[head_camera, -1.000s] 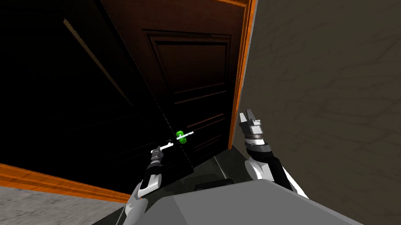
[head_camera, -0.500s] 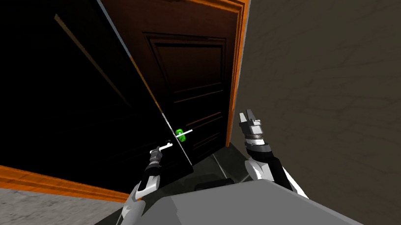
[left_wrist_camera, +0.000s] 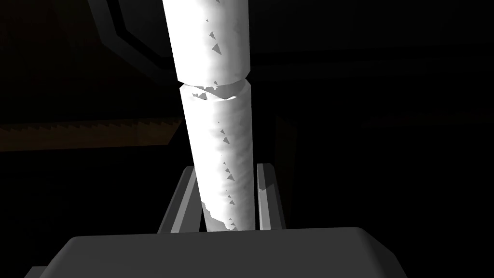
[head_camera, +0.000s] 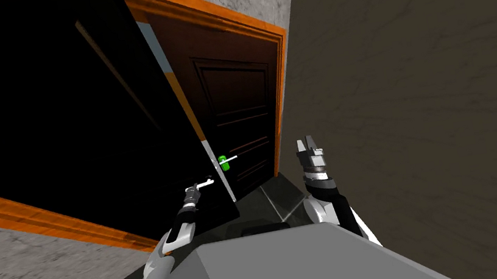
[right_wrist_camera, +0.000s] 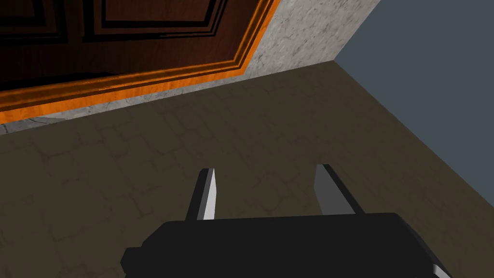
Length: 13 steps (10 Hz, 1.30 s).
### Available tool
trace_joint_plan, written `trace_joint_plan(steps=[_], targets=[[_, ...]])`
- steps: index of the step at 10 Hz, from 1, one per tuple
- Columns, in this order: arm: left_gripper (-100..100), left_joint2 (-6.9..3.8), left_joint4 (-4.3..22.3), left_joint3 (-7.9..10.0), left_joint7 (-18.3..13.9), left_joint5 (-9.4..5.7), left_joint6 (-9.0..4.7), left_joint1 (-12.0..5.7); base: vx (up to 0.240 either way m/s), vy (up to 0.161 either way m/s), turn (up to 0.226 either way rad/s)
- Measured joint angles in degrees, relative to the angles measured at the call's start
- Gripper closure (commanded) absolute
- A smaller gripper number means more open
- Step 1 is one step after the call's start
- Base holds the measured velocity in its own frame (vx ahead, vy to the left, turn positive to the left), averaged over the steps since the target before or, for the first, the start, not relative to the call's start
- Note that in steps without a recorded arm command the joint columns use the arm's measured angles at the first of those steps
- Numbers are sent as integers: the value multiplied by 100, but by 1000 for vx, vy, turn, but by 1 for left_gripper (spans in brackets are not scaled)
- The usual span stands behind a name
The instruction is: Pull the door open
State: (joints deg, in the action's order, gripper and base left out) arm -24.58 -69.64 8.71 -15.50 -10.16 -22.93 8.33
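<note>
A dark brown panelled door (head_camera: 239,123) stands ajar in an orange frame (head_camera: 280,93), its free edge (head_camera: 221,178) showing as a light line. My left gripper (head_camera: 197,186) is shut on the white lever handle (head_camera: 206,181) just left of that edge. In the left wrist view the white handle (left_wrist_camera: 217,120) runs up between the two fingers (left_wrist_camera: 267,193), which press its sides. A green mark (head_camera: 223,163) with a second white lever sits on the edge's other side. My right gripper (head_camera: 306,141) is raised near the wall, open and holding nothing (right_wrist_camera: 267,169).
A dull brown wall (head_camera: 418,90) runs close along my right. A large black area (head_camera: 52,114) lies left of the door's edge, above the orange frame's lower run (head_camera: 38,221). Dark floor (head_camera: 277,195) shows before the doorway. A thin pale blue strip (head_camera: 153,44) shows higher up.
The whole picture has shifted, so I have moved. The panelled face looks narrower and the pale strip beside it has widened. My left gripper stays shut on the handle; the right arm is unmoved.
</note>
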Motion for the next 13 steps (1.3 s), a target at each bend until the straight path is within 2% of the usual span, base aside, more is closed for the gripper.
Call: trace_joint_plan(steps=[3, 4, 7, 11, 13], targets=[[100, -212, -63, -199, -205, -25, -133, 103, -172, 59, -129], [100, -211, -50, -213, -214, -23, -140, 118, -120, 36, -92], [100, -352, -121, -279, -324, -37, -253, 242, -186, 37, -110], [100, -621, -282, -539, -588, -41, -484, 533, -217, 77, -156], [100, -720, -401, -649, -688, -35, -608, 690, -163, 44, -45]])
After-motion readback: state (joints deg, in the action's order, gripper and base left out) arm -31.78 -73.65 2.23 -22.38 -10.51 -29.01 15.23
